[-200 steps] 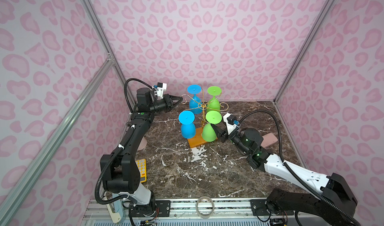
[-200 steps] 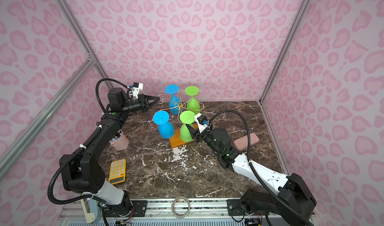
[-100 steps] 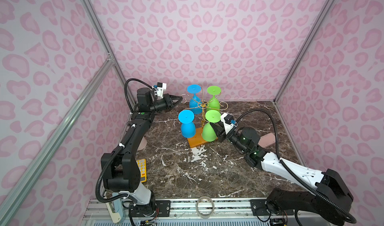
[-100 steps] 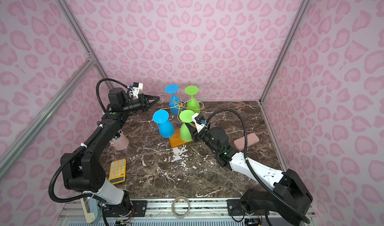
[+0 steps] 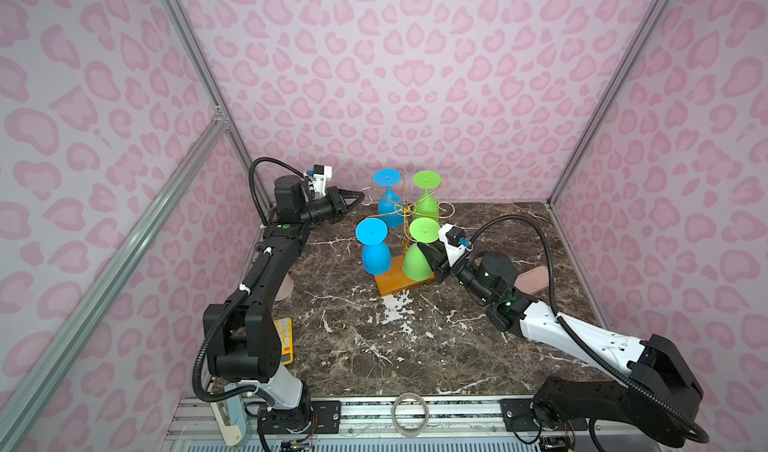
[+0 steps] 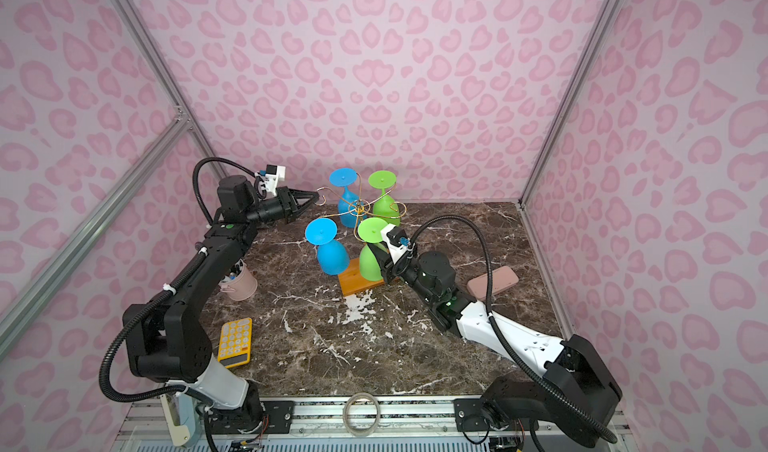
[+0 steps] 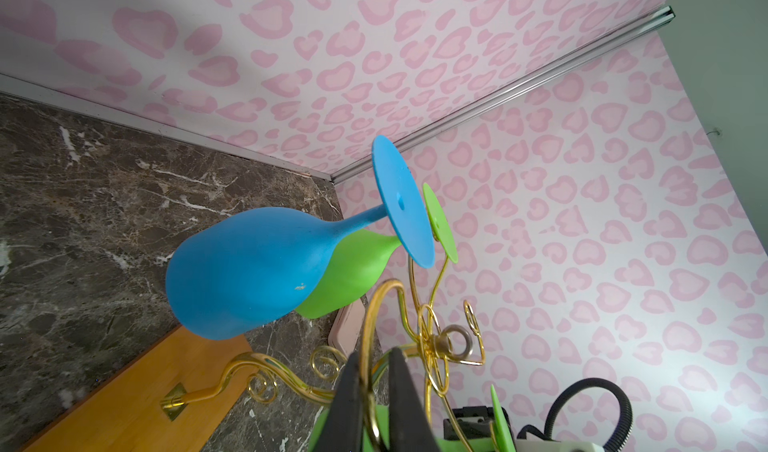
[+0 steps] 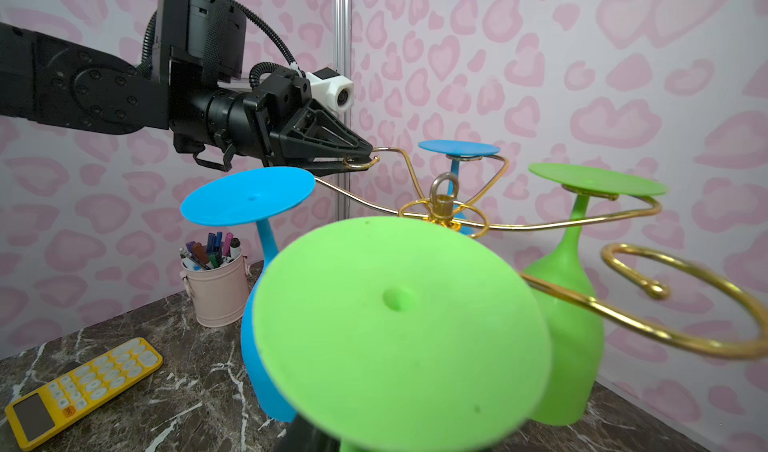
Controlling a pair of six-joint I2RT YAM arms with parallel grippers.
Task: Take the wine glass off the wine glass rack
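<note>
Both top views: high over near edge, angled down at far wall (image 5: pixel 415 76), whole table (image 5: pixel 415 346) in frame. Left wrist: close on rack (image 7: pixel 440 342) from far left, facing right. Right wrist: close behind green glass (image 8: pixel 399 325), facing far-left. All share rack.

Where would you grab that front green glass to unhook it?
Probably where the bowl narrows to the stem, from the front right: the near green wine glass hangs upside down, foot over the wine glass rack wire, and the near blue glass crowds the other side.
</note>
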